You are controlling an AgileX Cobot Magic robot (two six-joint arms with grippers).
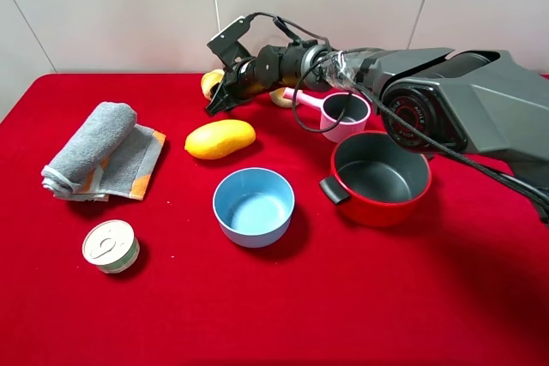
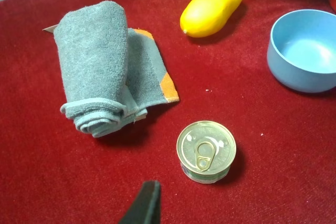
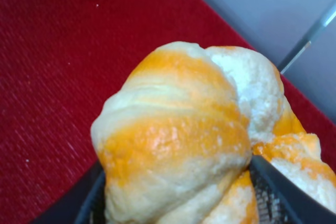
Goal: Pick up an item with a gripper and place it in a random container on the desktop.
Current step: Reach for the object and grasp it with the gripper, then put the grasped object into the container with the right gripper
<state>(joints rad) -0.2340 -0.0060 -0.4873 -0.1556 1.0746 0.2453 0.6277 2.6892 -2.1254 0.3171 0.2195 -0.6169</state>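
Two right jaws pinch the golden-orange bun (image 3: 173, 145).

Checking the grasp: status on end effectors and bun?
Right end effector shut on bun. Left end effector only partly seen, state unclear. Pink cup sits near path to red pot.

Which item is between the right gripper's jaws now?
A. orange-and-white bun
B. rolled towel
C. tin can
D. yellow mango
A: the right wrist view shows the bun filling the right gripper, a jaw on each side, while the mango lies free on the red cloth.
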